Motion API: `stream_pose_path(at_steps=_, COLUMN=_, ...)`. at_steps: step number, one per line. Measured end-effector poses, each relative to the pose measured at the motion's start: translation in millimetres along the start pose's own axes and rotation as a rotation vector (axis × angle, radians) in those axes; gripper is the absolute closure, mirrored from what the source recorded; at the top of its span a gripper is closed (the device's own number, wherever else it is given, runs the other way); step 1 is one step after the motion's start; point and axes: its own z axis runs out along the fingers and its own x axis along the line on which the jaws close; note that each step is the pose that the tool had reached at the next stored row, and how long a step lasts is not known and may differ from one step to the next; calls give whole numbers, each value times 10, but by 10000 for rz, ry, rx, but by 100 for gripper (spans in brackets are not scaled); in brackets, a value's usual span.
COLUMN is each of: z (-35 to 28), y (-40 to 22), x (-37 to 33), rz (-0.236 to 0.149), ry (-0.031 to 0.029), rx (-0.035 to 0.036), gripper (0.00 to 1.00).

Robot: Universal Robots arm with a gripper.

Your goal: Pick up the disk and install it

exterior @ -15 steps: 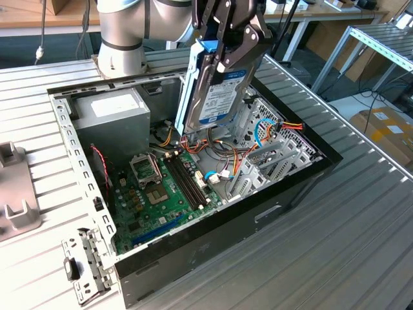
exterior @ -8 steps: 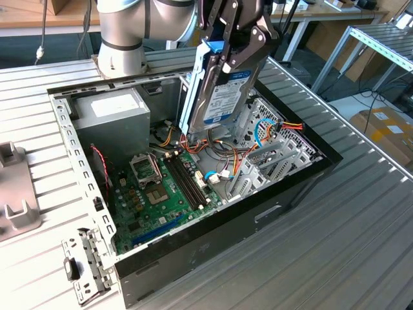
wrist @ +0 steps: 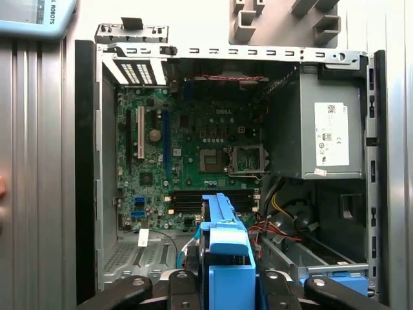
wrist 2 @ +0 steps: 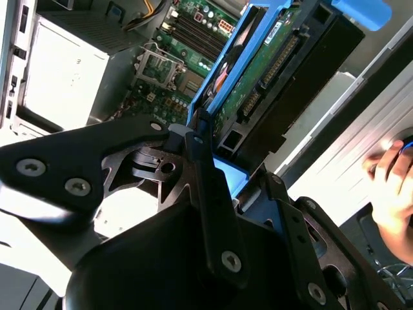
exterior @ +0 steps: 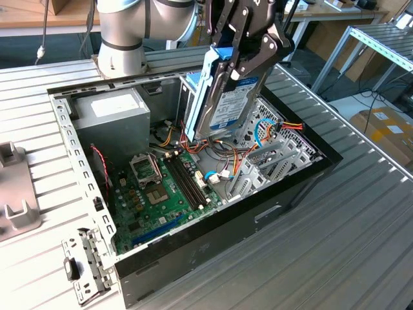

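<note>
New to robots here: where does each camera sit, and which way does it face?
Exterior view: off the arm, looking down at an angle into the open computer case; the arm and the gripper, shut on the disk above the case, show.
First wrist view: on the arm, facing straight down into the case at the motherboard; gripper links and the disk's blue carrier show.
Second wrist view: on the arm, looking along the gripper past the disk; a person's hand shows.
Shared: all three show the disk and the motherboard.

Disk (exterior: pixel 226 106) silver w/ blue frame; board (exterior: pixel 151 200) green; tool (exterior: pixel 251 58) black.
</note>
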Motion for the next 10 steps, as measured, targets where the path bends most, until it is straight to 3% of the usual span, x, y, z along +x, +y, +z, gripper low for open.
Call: stream_pose_path(at_steps=10, z=-3, y=-44, x=134, rz=0, ry=-2, rx=-3, gripper=63)
